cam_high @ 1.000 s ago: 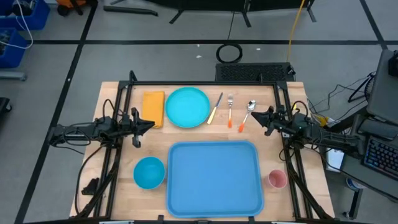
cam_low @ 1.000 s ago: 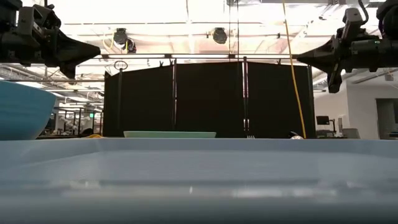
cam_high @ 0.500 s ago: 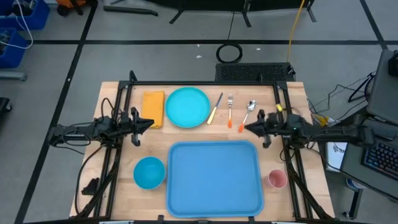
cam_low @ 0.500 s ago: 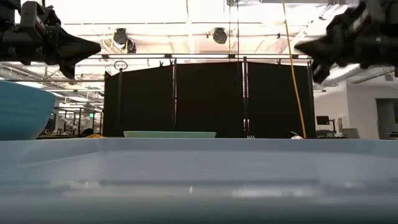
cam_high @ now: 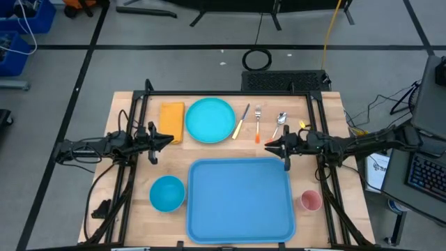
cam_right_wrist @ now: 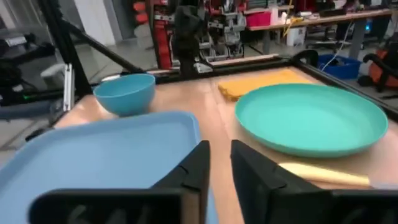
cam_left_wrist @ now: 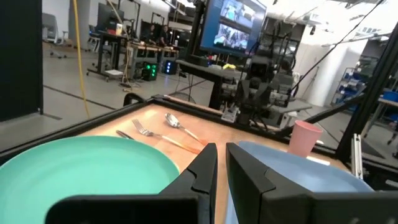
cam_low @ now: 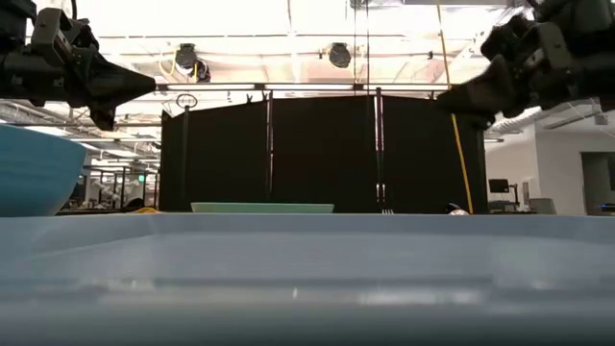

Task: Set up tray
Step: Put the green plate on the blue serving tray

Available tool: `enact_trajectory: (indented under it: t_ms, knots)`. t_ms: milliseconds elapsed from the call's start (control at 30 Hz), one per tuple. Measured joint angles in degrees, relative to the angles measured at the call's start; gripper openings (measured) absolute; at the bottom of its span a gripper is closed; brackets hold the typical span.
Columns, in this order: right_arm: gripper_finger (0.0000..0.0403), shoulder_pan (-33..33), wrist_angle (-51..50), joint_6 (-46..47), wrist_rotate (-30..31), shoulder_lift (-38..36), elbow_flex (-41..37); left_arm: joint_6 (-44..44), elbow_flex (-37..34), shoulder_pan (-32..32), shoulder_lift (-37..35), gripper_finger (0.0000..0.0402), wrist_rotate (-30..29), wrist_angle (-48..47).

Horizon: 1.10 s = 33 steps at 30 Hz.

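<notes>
The tray (cam_high: 240,199) lies at the near middle of the table, with nothing on it. The right gripper (cam_high: 271,146) hovers just beyond its far right corner, near the fork (cam_high: 257,125), its fingers a narrow gap apart. To pick cutlery well, it should open wider and come down straight over the handle. The left gripper (cam_high: 167,137) waits near the napkin (cam_high: 171,120), fingers almost together.

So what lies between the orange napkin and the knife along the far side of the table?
The round turquoise plate lies between the napkin and the knife; the high view shows it, and nothing else is in that stretch.
</notes>
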Motion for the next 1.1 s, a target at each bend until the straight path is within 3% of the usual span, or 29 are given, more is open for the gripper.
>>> enact_trajectory:
  t_ms: [267,500,1100]
  knots:
    - [0.0151,0.65,-5.26,-7.67,2.09,12.31,9.58,-2.8,0.07,0.0,0.83,0.0037,0.11,-0.69]
    - [0.02,0.65,-9.79,-14.89,5.96,22.83,18.64,-4.23,0.09,0.0,3.21,0.0037,0.96,-1.05]
    - [0.0206,-1.22,-15.84,-31.14,7.37,41.24,36.0,-3.66,-0.02,0.0,8.51,0.0037,-1.35,0.29]
